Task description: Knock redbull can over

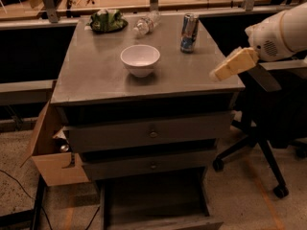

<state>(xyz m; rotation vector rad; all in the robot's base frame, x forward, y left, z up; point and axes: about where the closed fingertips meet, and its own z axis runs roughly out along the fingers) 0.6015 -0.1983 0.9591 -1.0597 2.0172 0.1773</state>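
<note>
The redbull can (pixel 189 32) stands upright at the table's (pixel 96 75) one o'clock. The claw (pixel 219 72) hovers at three, probably lining up a swipe; I cannot tell its opening.

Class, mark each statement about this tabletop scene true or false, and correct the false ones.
1. The can stands upright on the table. True.
2. The pincer touches the can. False: it hangs by the table's right edge, apart from the can.
3. The bowl is upside down. False: its opening faces up.
4. The water bottle lies on its side near the table's back edge. True.
</note>
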